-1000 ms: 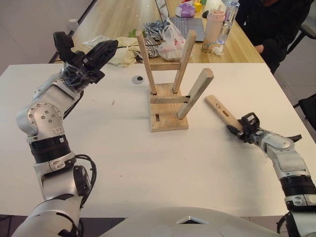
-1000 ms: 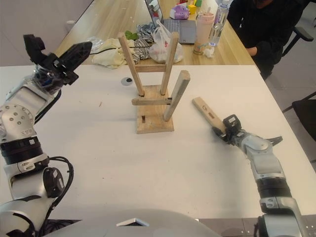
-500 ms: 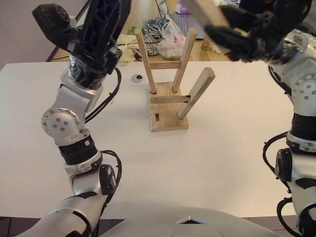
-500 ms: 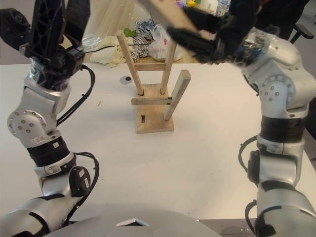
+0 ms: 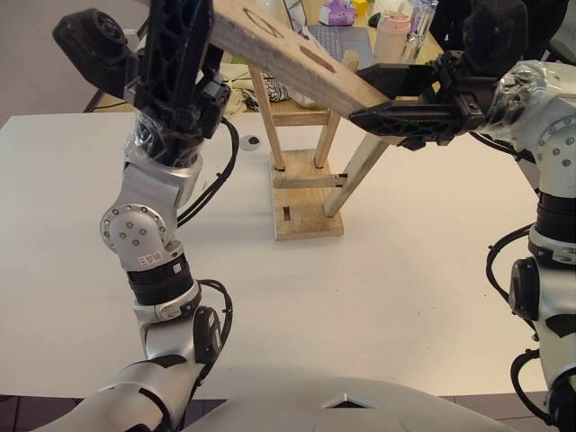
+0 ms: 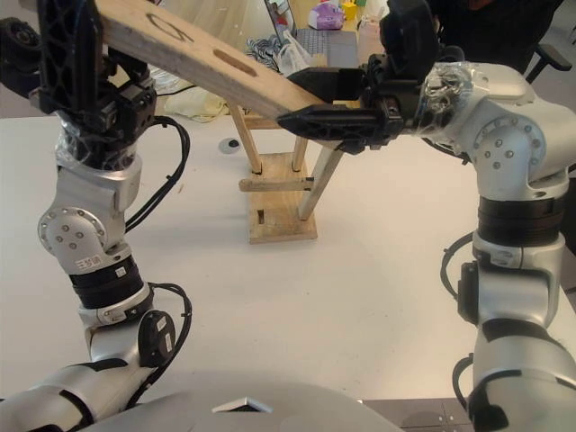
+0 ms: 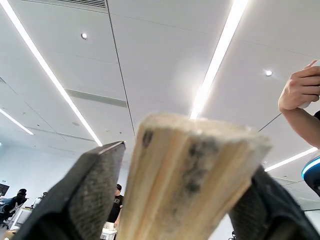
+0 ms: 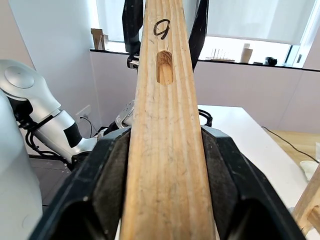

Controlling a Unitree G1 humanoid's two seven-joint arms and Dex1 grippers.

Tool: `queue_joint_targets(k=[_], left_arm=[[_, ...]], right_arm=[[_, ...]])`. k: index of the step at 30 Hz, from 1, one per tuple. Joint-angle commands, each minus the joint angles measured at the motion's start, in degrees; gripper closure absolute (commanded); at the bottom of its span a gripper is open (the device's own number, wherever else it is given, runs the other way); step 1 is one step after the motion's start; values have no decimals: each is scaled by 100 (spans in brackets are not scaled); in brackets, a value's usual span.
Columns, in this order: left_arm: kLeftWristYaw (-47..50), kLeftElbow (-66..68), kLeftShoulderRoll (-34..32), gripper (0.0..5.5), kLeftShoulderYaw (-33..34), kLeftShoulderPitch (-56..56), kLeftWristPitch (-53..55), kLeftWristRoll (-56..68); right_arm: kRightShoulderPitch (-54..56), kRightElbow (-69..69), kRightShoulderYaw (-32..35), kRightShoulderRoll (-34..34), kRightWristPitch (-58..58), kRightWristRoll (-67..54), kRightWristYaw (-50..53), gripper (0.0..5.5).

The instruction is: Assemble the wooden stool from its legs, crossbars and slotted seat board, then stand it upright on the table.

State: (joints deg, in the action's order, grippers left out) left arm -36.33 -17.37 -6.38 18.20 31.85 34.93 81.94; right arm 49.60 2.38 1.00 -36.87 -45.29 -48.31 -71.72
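A slotted wooden leg [image 5: 288, 63] marked with a numeral hangs slanted above the stool. My right gripper [image 5: 364, 94] is shut on its lower end, seen up close in the right wrist view [image 8: 165, 125]. Its upper end [image 7: 195, 180] sits between the fingers of my left gripper [image 7: 189, 159], which stand open with a thin gap on one side. The seat board [image 5: 301, 211] lies flat on the white table [image 5: 405, 270]. Two legs [image 5: 267, 108] stand upright in it, joined by a crossbar [image 5: 297, 115]. A third leg [image 5: 355, 175] leans, with a lower crossbar [image 5: 306, 180] jutting from it, its other end free.
A small dark disc [image 5: 251, 141] lies on the table just left of the stool. Behind the white table, a wooden table [image 5: 207, 36] carries a laptop, bags [image 5: 310, 76], a cup and a bottle. The near half of the white table is bare.
My right gripper lifted the leg off the table at the right and swung it up over the stool. My left arm rose, and the leg's upper end now lies between its fingers.
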Motion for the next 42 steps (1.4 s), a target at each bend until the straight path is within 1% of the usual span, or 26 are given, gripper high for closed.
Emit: queue_joint_targets(k=[1,4,5,8,11,12,15,17,18,20,22,24,28,31,32,33,37,39,42], left_arm=[[-135,62,28,275,-52,-74,-286,-235],[-221,142,95,317,-125,-83,-467,-401],[-249,167,110,323,-158,-76,-522,-472],[-272,221,135,331,-197,-45,-665,-558],[-302,224,146,334,-75,-28,-806,-466],[-299,231,155,334,-13,-6,-862,-420],[-104,348,-15,335,643,306,-1316,-132],[109,555,-438,340,1432,519,-1667,239],[210,718,-671,342,1699,533,-1781,211],[311,1062,-1045,342,1944,340,-1845,-69],[174,1278,-1236,343,1859,-40,-1838,-539],[-40,1491,-1277,343,1670,-336,-1900,-1014],[-342,2237,-1291,343,943,-553,-2230,-2425],[-601,2749,-1123,343,502,-488,-2165,-2874],[-682,2873,-1072,343,352,-501,-2154,-3017],[-763,2980,-1027,343,225,-513,-2156,-3150],[-1042,3255,-922,343,-105,-600,-2174,-3540],[-1164,3305,-896,343,-188,-658,-2182,-3656],[-1314,3571,-743,343,-136,-647,-2238,-3639]], right_arm=[[71,25,-33,75,-109,19,105,348],[49,53,2,118,-315,-57,306,348],[31,73,8,137,-365,-57,403,348],[-70,158,-55,183,-314,39,551,348],[2,100,-230,161,-307,205,606,348],[58,30,-280,146,-303,248,598,319],[280,-227,-411,-36,-146,499,380,270],[471,-570,-514,-196,155,857,155,232],[543,-748,-575,-274,327,1061,34,215],[622,-1130,-794,-455,742,1559,-272,191],[605,-1568,-1057,-589,1256,2101,-544,191],[583,-2075,-1132,-543,1588,2426,-628,191],[440,-2763,-1244,-384,2047,2823,-872,191],[382,-3026,-1209,-340,2143,2946,-918,240],[377,-3071,-1182,-320,2143,2953,-941,246],[361,-3086,-1163,-310,2151,2957,-964,269],[302,-3003,-1132,-297,2116,2932,-1011,333],[298,-2976,-1123,-285,2102,2920,-1022,338],[304,-2976,-1110,-275,2096,2920,-1035,338]])
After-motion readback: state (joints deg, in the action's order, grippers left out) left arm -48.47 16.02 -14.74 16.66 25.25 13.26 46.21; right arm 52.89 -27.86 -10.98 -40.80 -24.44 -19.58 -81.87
